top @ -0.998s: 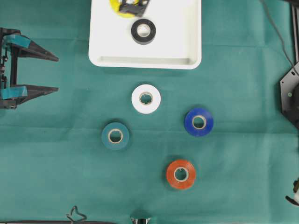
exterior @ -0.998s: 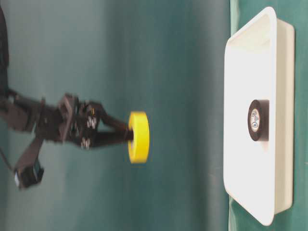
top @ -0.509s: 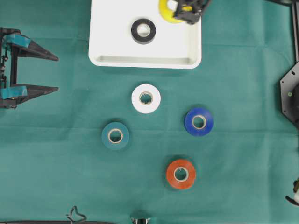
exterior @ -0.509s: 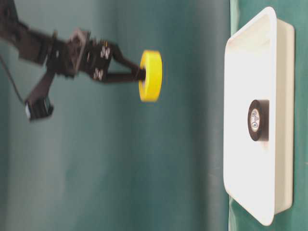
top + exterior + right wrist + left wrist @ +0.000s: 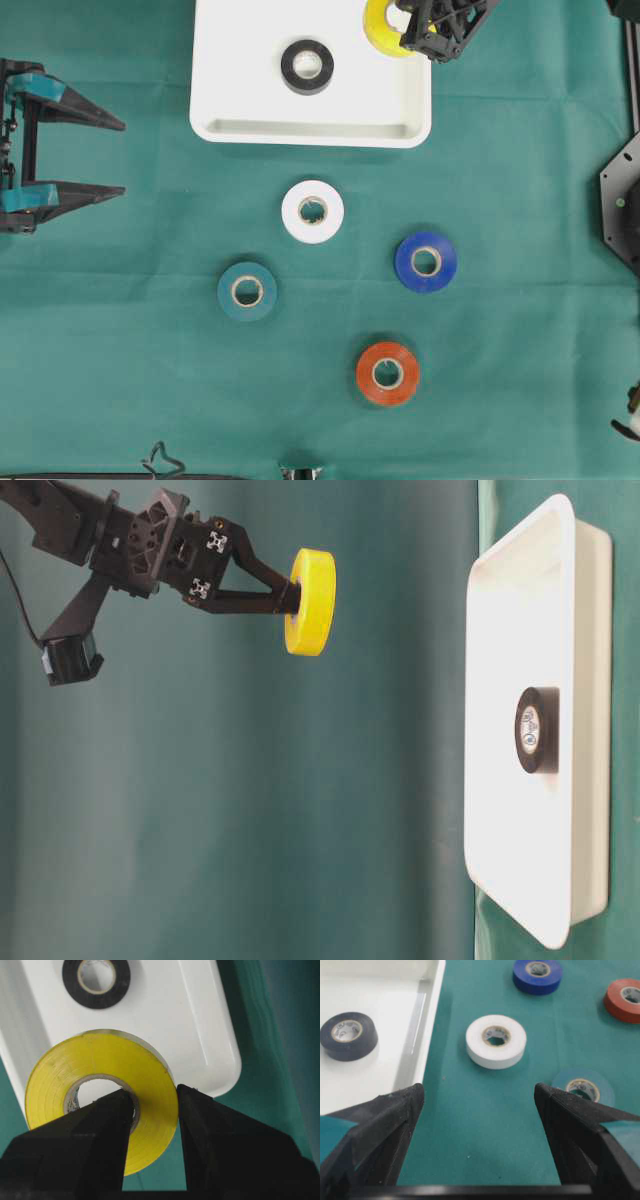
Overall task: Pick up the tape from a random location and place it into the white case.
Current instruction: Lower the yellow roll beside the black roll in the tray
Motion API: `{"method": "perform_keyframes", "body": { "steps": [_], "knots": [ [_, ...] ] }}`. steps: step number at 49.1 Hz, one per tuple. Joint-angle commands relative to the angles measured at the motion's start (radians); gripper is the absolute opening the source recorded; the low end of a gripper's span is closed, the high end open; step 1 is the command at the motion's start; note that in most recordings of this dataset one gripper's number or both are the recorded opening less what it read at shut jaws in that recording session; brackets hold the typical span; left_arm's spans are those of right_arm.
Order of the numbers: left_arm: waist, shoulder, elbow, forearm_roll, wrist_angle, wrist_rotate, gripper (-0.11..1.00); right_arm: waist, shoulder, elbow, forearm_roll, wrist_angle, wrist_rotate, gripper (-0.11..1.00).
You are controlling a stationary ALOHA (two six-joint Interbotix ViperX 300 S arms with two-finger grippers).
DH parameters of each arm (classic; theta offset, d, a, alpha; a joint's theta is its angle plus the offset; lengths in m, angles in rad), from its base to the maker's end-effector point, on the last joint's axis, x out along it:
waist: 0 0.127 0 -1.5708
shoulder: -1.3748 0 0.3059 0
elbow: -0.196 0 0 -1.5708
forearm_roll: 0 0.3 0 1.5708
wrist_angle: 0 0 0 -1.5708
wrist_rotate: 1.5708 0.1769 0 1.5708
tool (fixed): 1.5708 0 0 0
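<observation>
A yellow tape point(image 5: 383, 27) hangs in the air over the far right corner of the white case point(image 5: 310, 132), with my right gripper point(image 5: 406, 24) shut on it. One finger sits in the core and the other on the outer rim point(image 5: 100, 1060). In the table-level view the yellow tape point(image 5: 310, 601) is well clear of the white case point(image 5: 540, 900). A black tape point(image 5: 307, 66) lies flat inside the case. My left gripper point(image 5: 122, 157) stands open at the left edge with nothing between its fingers.
Four loose rolls lie on the green cloth in front of the case: a white tape point(image 5: 312, 211), a teal tape point(image 5: 247, 291), a blue tape point(image 5: 426, 261) and a red tape point(image 5: 388, 373). A black arm base point(image 5: 622, 205) stands at the right edge.
My right gripper carried the yellow tape rightwards, from above the case's far middle to its far right corner. The left gripper and the other rolls have not moved.
</observation>
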Motion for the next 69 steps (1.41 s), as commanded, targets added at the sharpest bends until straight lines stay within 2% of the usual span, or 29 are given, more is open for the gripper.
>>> {"method": "perform_keyframes", "body": {
  "steps": [1, 38, 48, 69],
  "knots": [
    [0.002, 0.005, -0.023, 0.002, -0.005, -0.002, 0.97, -0.002, -0.023, -0.012, -0.003, -0.011, -0.002, 0.29],
    [0.002, 0.003, -0.023, 0.002, -0.005, 0.0, 0.97, -0.002, -0.021, -0.014, -0.003, -0.025, 0.005, 0.29],
    [0.002, 0.003, -0.023, 0.002, -0.005, 0.0, 0.97, -0.002, 0.018, 0.0, -0.003, -0.055, 0.005, 0.29],
    [0.002, 0.003, -0.023, 0.002, 0.0, 0.0, 0.97, -0.02, 0.152, 0.095, -0.003, -0.242, 0.018, 0.29]
  ]
}}
